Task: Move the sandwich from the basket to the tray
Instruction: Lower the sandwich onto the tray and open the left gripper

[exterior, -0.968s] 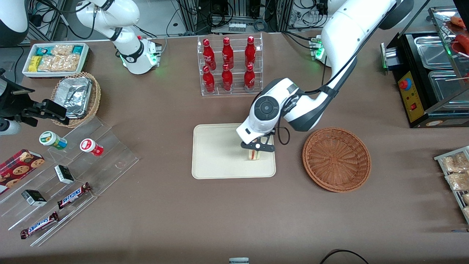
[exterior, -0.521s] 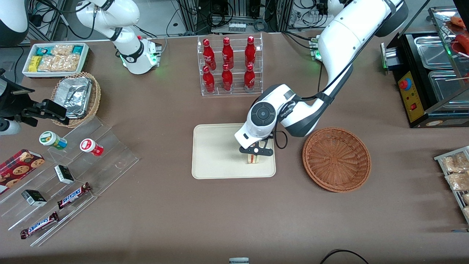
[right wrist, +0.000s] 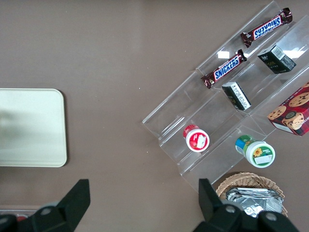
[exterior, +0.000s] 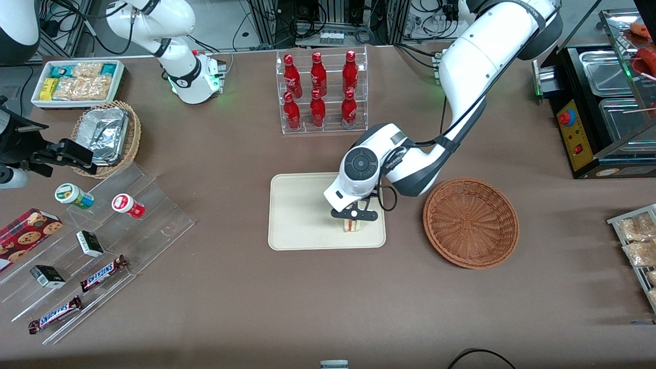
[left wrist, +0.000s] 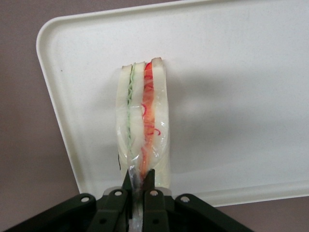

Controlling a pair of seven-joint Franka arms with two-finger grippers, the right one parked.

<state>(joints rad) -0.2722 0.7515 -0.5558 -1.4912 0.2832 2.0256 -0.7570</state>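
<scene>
Low over tray (exterior: 300, 215), tool (exterior: 355, 219) clamping sandwich (left wrist: 143, 131)

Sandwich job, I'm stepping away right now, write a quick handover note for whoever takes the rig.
Gripper: shut on the sandwich, pinching its wrapper at one end, over the tray.
Sandwich: over the part of the tray nearest the basket. The pictures do not settle whether it touches the tray surface.
Basket: beside the tray, toward the working arm's end of the table, nothing in it.
Done: sandwich is out of the basket and carried to the tray.
Left: set it down if it is not yet resting, open the gripper, lift the arm clear.
</scene>
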